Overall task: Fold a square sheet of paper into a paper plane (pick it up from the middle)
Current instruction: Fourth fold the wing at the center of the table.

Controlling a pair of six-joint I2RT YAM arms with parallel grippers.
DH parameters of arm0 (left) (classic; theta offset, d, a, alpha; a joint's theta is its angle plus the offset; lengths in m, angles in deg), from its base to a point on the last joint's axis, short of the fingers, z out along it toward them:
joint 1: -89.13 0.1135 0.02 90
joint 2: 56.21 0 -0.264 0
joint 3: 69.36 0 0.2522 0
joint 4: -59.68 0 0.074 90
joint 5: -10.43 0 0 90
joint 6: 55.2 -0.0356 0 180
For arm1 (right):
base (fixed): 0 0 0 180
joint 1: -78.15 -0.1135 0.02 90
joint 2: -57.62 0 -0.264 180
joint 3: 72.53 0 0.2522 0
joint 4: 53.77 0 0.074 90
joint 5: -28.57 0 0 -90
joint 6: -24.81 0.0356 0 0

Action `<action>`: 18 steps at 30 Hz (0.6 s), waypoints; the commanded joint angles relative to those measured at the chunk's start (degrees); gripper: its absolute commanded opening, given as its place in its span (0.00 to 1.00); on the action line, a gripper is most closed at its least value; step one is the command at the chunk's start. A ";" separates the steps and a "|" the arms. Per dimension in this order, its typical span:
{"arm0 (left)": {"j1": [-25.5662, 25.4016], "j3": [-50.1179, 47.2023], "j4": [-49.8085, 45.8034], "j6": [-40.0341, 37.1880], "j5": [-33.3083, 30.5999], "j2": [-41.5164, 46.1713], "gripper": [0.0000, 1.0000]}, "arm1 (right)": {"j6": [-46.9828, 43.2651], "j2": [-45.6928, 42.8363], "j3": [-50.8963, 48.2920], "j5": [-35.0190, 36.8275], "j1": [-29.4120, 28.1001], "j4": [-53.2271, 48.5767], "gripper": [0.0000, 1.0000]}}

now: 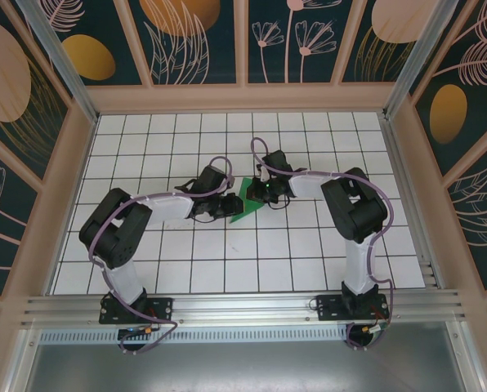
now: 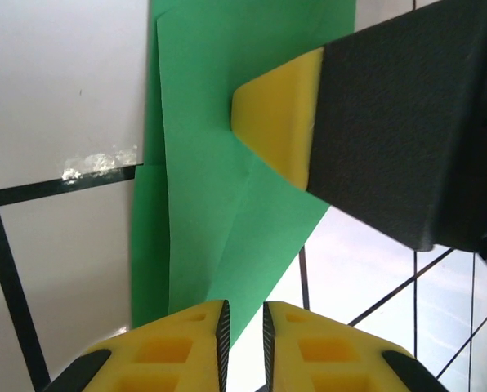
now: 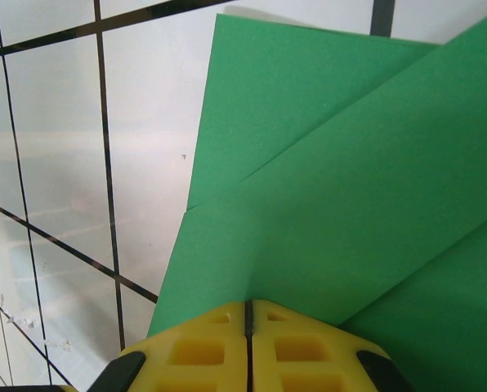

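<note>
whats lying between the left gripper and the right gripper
The folded green paper, reaching from the left gripper to the right gripper; the top view shows it.

Left gripper (image 2: 243, 331) slightly parted — folded green paper (image 2: 227, 163) (creased) ahead.

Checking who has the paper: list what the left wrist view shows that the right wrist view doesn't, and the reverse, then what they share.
Left wrist: the left gripper with fingers a narrow slit apart near the tip of the green paper, the other arm's yellow finger lying on the paper's edge, and a white scuff on a tile. Right wrist: the right gripper shut on the paper, with diagonal folded layers overlapping. Both: the same creased green paper over the white grid table.
</note>
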 commanded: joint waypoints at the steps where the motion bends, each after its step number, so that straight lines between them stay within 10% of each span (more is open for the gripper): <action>1: 0.13 1.31 -2.47 -1.50 1.60 -1.38 0.20 | -1.12 4.71 -1.46 5.81 -0.60 -5.08 0.09; 18: -0.28 -1.58 -6.60 -2.22 -2.61 -2.43 0.15 | -1.06 5.76 -0.73 6.43 -0.64 -5.85 0.08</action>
